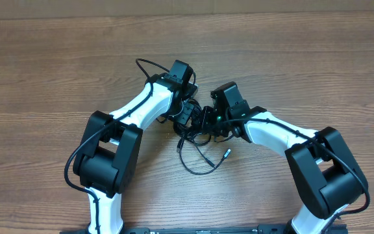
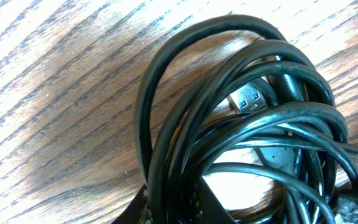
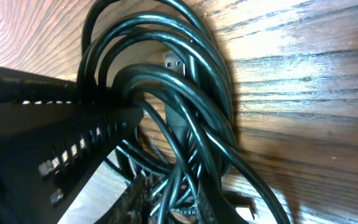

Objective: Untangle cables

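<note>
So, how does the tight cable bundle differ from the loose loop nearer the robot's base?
The bundle is many strands coiled tightly together; the loose loop is a strand or two lying open on the table. The bundle has a USB plug caught inside; the loose loop ends in a small free plug. Both are thin black cord.

Glossy black cables (image 2: 166,149) lie coiled in a tangled bunch, one silver USB plug (image 2: 250,101) exposed.

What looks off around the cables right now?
Nothing looks damaged or spilled. The cables are one tight wad of overlapping loops, with a USB plug trapped inside the coils. A loose plug end lies outside the wad on the table.
</note>
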